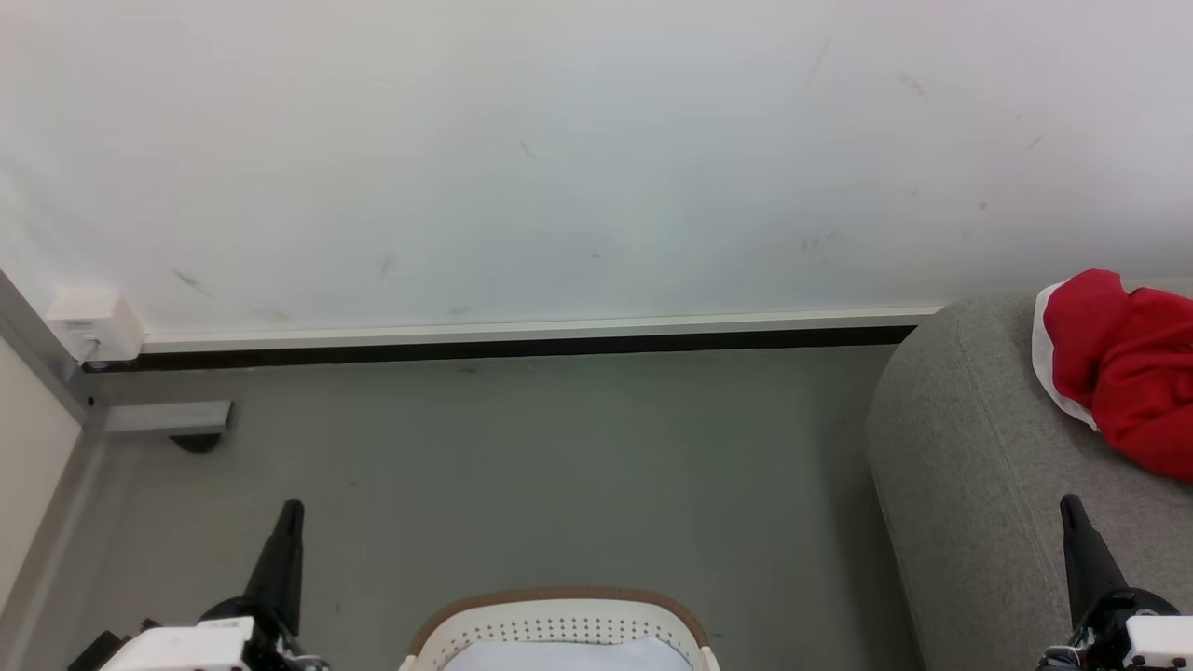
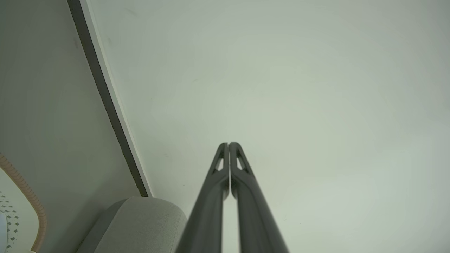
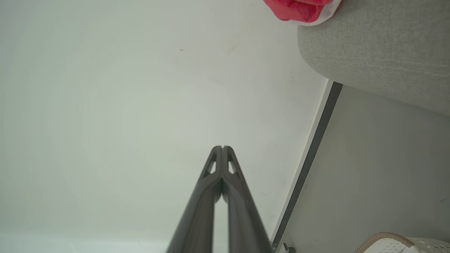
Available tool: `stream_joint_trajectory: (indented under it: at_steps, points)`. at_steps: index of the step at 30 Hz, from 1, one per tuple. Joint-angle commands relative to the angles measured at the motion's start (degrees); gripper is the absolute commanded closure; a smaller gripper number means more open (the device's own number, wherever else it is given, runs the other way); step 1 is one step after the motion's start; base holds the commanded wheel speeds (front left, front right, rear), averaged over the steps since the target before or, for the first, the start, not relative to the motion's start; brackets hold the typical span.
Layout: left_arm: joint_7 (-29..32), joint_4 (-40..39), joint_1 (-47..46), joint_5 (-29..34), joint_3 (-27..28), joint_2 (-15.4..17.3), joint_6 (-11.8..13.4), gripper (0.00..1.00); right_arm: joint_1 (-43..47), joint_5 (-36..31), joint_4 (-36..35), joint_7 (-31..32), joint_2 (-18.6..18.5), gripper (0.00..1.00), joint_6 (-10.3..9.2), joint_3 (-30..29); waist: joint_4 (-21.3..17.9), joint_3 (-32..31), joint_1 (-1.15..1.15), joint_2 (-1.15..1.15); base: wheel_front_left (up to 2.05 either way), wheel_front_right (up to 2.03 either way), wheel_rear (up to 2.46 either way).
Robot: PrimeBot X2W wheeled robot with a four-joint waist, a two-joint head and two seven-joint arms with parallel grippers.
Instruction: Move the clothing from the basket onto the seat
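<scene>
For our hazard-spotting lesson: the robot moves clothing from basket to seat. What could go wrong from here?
The clothing lies near the seat's rounded edge; a nudge might slide it off.
The basket is mostly cut off in the head view, so a reach could misjudge it.
Left gripper and right gripper are shut; grasping needs them open.

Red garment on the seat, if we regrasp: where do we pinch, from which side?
Probably the raised hump of the red garment near its white-edged end, coming from above with the right gripper, now shut. It lies crumpled on the seat, so the hump offers a fold to close on; its lower edges lie flat. Part of it is out of frame.
</scene>
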Motion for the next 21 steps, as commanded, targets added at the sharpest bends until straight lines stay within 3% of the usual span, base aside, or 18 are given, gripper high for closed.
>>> stream_joint_trajectory:
  at_steps: [1, 21]
  points:
    - [0.2, 0.0, -0.5, -0.8, 0.2, 0.1, -0.2, 1.0, -0.6, 0.0, 0.0, 0.1, 0.0, 1.0, -0.12, -0.1, 0.0, 0.0, 0.0, 0.0, 0.0, 0.0, 0.0]
    - [0.2, 0.0, -0.5, -0.8, 0.1, 0.1, -0.2, 1.0, -0.7, -0.3, 0.0, 0.3, 0.2, 1.0, -0.12, -0.4, 0.0, 0.0, 0.0, 0.0, 0.0, 0.0, 0.0]
